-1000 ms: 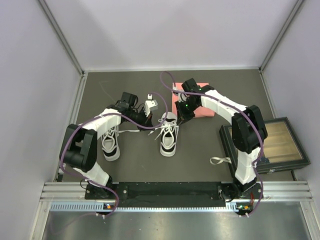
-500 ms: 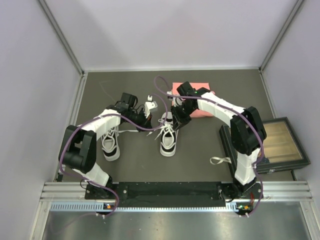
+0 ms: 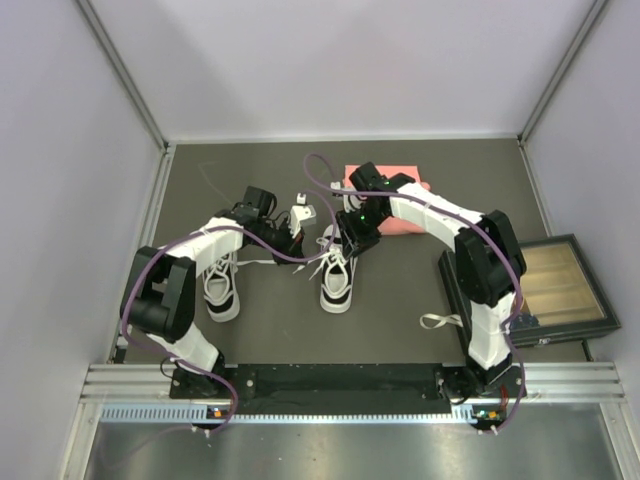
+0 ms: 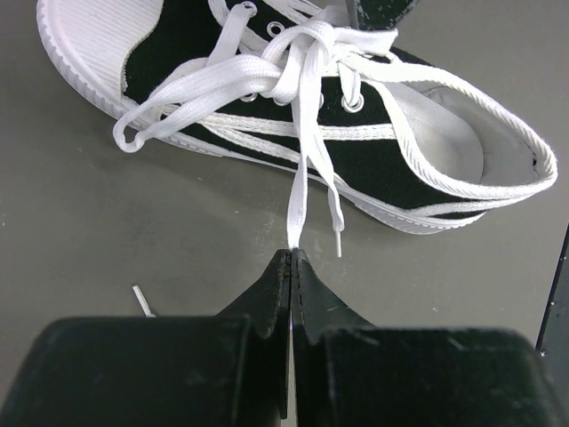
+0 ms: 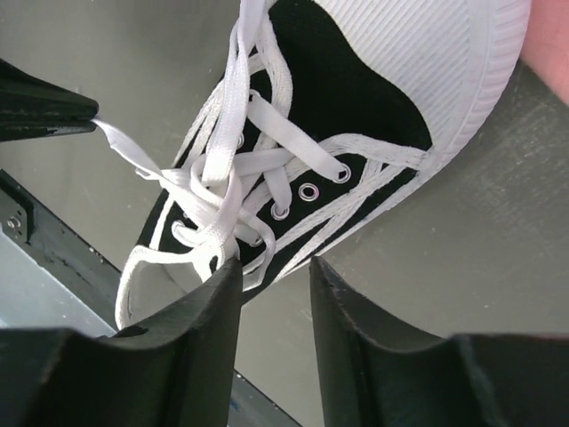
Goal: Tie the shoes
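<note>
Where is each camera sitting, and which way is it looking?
Top camera: above and behind the arms, facing down on the table; left arm, right arm and the shoes show.
Left wrist camera: on the left arm, facing along the left gripper, shut on a lace of the middle shoe.
Right wrist camera: on the right arm, facing down past the open right gripper at that shoe.
Shared: both wrist views show the middle shoe and its pulled lace.

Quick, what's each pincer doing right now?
Left pincer: closed on the white lace of the sneaker.
Right pincer: open, holding nothing.
</note>
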`<state>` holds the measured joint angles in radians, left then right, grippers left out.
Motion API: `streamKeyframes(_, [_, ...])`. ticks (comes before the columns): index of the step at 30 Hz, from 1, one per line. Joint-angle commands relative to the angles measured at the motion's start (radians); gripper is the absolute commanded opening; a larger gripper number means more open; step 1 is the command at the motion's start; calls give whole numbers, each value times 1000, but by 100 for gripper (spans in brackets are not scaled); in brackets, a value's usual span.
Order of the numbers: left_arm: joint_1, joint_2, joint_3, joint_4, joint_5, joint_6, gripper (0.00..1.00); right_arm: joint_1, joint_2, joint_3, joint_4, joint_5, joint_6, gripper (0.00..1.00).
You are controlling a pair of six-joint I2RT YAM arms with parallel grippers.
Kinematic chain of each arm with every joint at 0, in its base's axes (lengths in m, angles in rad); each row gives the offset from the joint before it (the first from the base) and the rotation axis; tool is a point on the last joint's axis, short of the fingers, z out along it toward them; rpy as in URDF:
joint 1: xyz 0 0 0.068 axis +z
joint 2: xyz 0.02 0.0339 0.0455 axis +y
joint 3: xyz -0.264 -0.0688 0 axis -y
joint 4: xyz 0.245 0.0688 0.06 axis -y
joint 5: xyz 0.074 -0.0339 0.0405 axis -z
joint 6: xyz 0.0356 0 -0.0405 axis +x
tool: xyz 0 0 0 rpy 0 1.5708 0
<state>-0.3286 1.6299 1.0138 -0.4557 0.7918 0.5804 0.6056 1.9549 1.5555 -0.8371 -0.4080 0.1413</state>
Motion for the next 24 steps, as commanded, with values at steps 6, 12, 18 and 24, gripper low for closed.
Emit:
streamKeyframes(6, [7, 15, 40, -20, 26, 38, 0, -69, -19, 31, 58, -67, -6, 30])
streamKeyframes(12, [7, 18, 43, -23, 26, 38, 0, -75, 10, 38, 84, -143, -8, 30])
streamKeyframes(18, [7, 21, 48, -26, 27, 36, 0, -75, 39, 55, 104, -157, -16, 30])
streamKeyframes(24, [7, 24, 52, -28, 26, 38, 0, -73, 79, 71, 121, -184, -17, 29])
